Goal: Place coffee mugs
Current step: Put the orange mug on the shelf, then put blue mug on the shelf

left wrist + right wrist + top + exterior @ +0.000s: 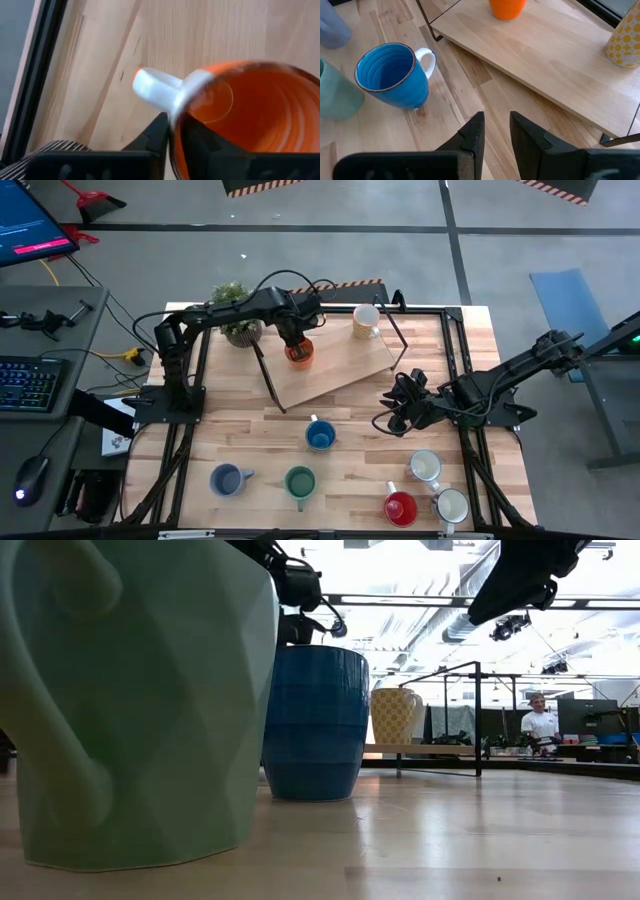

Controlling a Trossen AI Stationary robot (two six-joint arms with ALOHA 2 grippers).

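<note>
An orange mug with a white handle stands on a raised wooden board, with my left gripper shut on it. A cream dotted mug stands farther along the board. On the table stand bright blue, grey-blue, green, red and two white mugs. My right gripper hovers right of the blue mug, its fingers a little apart and touching nothing. My left gripper holds the orange mug by its rim, right beside the white handle. One finger is inside the mug and the other outside. The fingers come from above. In the right wrist view the mug's base appears to rest on the board.
A potted plant stands at the board's far left end, close to my left arm. The board sits in a black metal frame. In the low view the green mug and blue mug fill the foreground. A person is far behind.
</note>
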